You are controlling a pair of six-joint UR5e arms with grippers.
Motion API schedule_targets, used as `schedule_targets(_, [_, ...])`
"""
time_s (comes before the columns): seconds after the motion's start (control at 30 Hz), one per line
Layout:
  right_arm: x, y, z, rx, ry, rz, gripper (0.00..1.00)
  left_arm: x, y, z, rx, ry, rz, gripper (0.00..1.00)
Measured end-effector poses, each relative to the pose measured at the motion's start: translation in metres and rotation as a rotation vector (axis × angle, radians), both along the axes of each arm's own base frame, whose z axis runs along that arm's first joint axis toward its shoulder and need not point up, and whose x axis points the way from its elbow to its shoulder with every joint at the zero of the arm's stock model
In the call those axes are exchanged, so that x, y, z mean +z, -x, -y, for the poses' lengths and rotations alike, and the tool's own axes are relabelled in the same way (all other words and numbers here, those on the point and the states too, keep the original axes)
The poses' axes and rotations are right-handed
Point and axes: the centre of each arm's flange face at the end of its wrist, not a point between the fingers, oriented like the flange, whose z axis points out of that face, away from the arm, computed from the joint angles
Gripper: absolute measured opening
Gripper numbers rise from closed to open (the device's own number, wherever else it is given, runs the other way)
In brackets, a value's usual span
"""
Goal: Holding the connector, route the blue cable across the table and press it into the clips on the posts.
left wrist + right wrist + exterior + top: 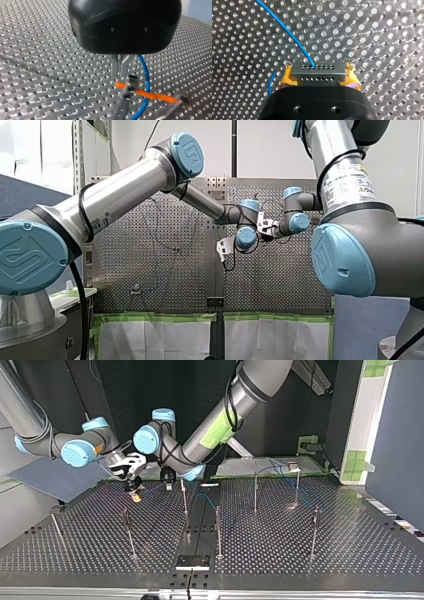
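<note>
My right gripper [317, 75] has its yellow pads [287, 76] shut on the two ends of a grey connector [317, 71] with rows of small holes. The blue cable [287, 35] leaves the connector and runs away over the perforated table [374, 32]. In the top view my right gripper [135, 494] hangs low over the table at the back left. My left gripper [168, 480] is close beside it. In the left wrist view its metal fingers [119, 67] are shut with nothing between them, and the blue cable [146, 75] curves past beside them.
Several thin posts with clips stand on the table, among them one [185, 496] near the grippers, one [218, 532] in the middle and one [314, 532] at the top view's right. A black plate [193, 562] lies at the near edge. The cable [280, 474] trails on toward the back right.
</note>
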Motion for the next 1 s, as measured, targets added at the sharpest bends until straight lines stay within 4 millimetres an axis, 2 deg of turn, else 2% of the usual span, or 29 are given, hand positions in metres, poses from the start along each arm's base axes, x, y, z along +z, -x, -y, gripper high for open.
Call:
schedule_targets(0.17, [0.003,0.0,0.001,-0.001,0.003,0.0,0.0,0.018,0.005,-0.002,0.028,-0.007,0.002,0.0])
schedule_targets(0.27, [0.015,0.001,0.002,-0.002,0.013,0.001,0.0,0.035,0.009,-0.003,0.036,0.0,0.013,0.0])
schedule_targets(0.6, [0.082,0.007,0.001,-0.014,0.065,0.073,0.0,0.109,0.027,-0.003,0.023,0.045,0.074,0.0])
schedule_targets(0.87, [0.127,0.01,-0.011,-0.011,0.09,0.14,0.0,0.129,0.04,0.002,0.007,0.059,0.088,0.0])
schedule_targets(1.0, [0.149,0.012,-0.018,-0.007,0.112,0.158,0.0,0.146,0.045,0.0,0.015,0.075,0.104,0.0])
